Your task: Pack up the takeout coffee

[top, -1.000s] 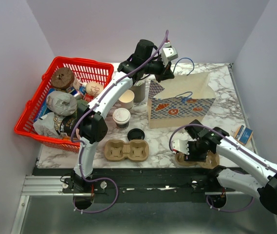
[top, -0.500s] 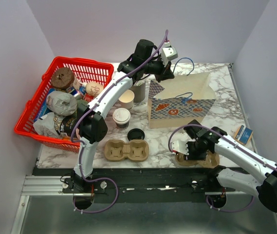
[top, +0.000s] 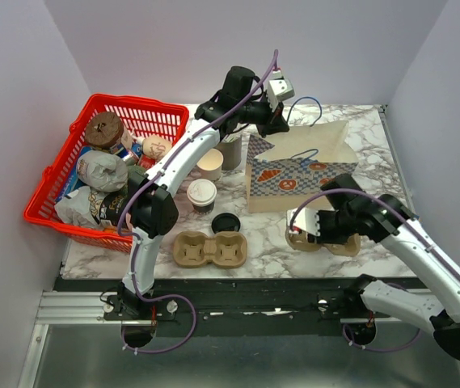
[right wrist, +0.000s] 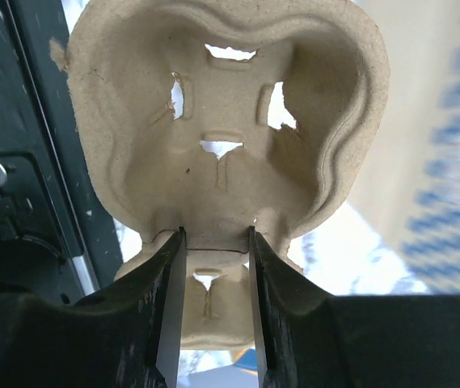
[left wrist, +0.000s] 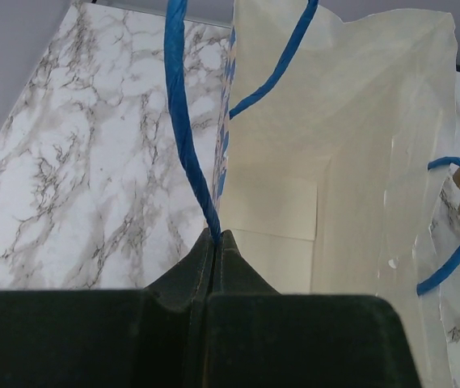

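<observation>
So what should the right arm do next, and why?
Probably carry the pulp carrier up toward the paper bag and its open top. The right fingers clamp the carrier's centre ridge, and the left fingers pinch the blue handle, which holds the bag open.

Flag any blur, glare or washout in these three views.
Top external: sharp, evenly lit, soft shadows. Left wrist: blue handle crisp, paper bag interior bright, slightly washed out. Right wrist: cup carrier sharp, backlit through its slots; the bag behind is blurred.
</observation>
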You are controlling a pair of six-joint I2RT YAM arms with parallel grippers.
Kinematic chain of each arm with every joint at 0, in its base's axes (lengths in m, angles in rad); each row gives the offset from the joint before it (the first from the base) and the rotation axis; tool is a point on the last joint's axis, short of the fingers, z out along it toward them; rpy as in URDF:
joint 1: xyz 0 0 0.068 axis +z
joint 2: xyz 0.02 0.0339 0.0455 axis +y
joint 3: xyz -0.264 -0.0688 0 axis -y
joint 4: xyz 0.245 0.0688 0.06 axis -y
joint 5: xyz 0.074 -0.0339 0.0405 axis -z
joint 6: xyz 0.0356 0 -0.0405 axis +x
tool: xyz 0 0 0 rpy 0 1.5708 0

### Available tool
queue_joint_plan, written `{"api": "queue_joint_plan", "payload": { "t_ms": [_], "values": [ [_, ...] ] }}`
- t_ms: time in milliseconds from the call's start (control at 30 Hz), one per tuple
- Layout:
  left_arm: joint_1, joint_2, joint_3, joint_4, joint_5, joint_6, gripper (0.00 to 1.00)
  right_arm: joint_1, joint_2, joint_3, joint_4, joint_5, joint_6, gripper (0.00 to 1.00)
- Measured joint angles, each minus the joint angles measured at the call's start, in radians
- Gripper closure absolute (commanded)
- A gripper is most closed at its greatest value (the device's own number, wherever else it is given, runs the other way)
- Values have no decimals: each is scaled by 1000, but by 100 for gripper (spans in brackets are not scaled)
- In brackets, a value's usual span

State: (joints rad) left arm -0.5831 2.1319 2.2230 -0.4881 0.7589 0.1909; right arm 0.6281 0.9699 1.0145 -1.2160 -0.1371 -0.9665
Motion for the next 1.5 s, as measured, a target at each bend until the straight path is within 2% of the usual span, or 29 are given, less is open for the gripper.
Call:
{"api": "queue_joint_plan", "payload": {
  "t_ms": [233,367,567,833,1033,1200,1367,1500],
  "values": [
    [1,-3,-10,11,14,-6,100,0,62,498,-89,-124,61,99],
    [1,-3,-17,43,23,-47,100,0,106,729,-28,-147,145,99],
    [0,-4,-17,70,42,-77,100,0,171,930,124,-109,224,99],
    [-6,-63,-106,92,64,-95,100,-2,205,904,275,-69,197,99],
    [-11,-131,-193,143,71,-142,100,-70,193,677,333,-63,145,99],
    [-15,-150,-221,174,83,-197,100,-172,189,584,336,-92,90,99],
    [-16,-151,-225,203,90,-263,100,-179,164,570,303,-147,4,99],
    [-24,-158,-232,219,90,-341,100,-179,185,608,201,-193,-30,99]
  ]
}}
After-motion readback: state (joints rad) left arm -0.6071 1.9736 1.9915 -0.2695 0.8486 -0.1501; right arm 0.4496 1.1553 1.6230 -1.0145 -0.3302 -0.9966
